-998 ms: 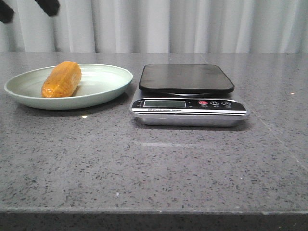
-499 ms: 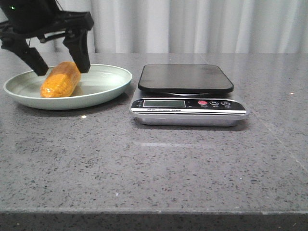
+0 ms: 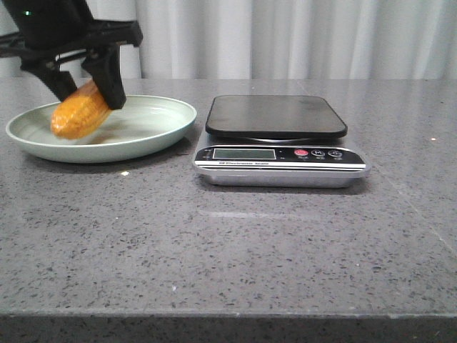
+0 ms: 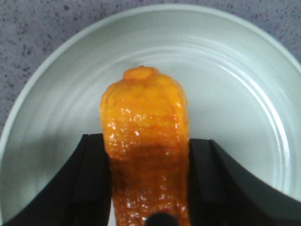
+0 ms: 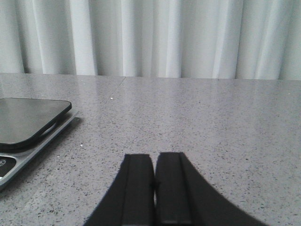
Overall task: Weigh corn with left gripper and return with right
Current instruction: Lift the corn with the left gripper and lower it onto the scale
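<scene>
Glossy orange-yellow corn [image 3: 78, 113], pale green plate [image 3: 153, 132], speckled grey table [image 3: 235, 250], black-topped scale [image 3: 277, 116]

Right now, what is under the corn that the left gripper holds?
The corn, clamped by the left gripper, has the pale green plate beneath it. Where the cob and the fingers cover the plate, its surface cannot be seen.

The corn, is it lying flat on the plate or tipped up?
Tipped up. The left tool is shut on the corn, whose far end is raised while the near end hangs low over the pale green plate.

Plate [image 3: 153, 128] left of scale [image 3: 278, 143]
</scene>
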You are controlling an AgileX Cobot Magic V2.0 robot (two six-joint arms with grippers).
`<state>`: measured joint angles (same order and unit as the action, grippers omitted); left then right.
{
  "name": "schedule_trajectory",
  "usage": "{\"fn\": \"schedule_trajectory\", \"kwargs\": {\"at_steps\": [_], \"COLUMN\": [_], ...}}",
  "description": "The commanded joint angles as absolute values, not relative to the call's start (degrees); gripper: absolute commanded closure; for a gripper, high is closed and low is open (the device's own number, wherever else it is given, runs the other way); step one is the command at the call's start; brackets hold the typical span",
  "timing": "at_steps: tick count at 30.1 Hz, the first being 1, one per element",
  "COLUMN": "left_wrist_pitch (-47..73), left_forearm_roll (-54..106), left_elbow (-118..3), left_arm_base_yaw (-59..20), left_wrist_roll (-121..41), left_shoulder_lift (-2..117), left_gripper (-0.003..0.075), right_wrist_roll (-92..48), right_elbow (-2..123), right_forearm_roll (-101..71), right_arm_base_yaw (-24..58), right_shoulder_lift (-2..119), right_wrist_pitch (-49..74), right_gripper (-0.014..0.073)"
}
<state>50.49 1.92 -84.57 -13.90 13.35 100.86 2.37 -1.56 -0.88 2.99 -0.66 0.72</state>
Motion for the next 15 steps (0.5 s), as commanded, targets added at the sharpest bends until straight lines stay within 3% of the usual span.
{"fn": "schedule_trajectory", "kwargs": {"at_steps": [1, 15], "left_wrist_pitch": [50.11, 46.2], "left_forearm_roll": [1.79, -3.8], "left_elbow": [-89.28, -98.41], "left_arm_base_yaw": [-16.62, -34.26], "left_wrist_roll": [13.68, 16.7], "left_shoulder_lift": [98.24, 102.0], "left_gripper": [0.0593, 0.0593], "right_wrist_roll": [1.89, 1.89], "right_elbow": [-1.14, -1.14], "right_forearm_roll": [-1.01, -1.01], "right_arm_base_yaw": [2.83, 2.83], "right_shoulder_lift": [-1.58, -1.63], "right_wrist_pitch": [-3.75, -3.76], "right_gripper": [0.0423, 0.0423]}}
